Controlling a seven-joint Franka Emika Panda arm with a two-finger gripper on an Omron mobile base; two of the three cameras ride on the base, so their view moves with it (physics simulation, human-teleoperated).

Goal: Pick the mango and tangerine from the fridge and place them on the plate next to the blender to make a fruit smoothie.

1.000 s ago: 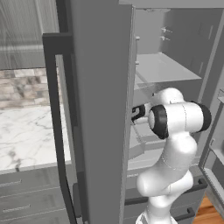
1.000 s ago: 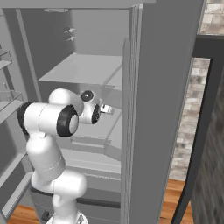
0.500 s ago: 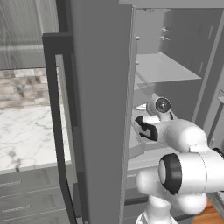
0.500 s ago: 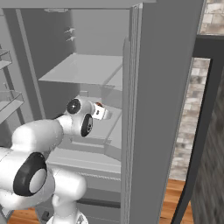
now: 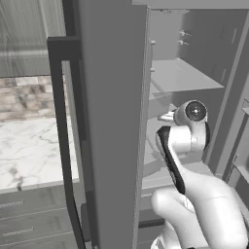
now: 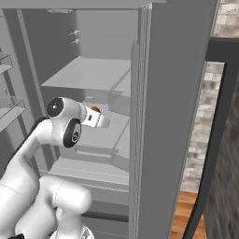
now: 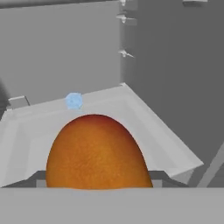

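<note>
One mango (image 7: 98, 151) sits between the gripper (image 6: 100, 122) fingers — seemingly clasped — inside the fridge (image 6: 177, 93), open grey shelf (image 7: 144, 127) beyond, door edge close beside.

1. The left base view looks from behind the arm, on its left side, into the open fridge (image 5: 194, 78); the fridge door edge fills the centre of the frame.
2. The right base view looks at the same shelves from the other side, with the door edge at the centre right.
3. The hand view is very close, facing a shelf corner, with an orange fruit (image 7: 98, 153) at the lower centre.
</note>
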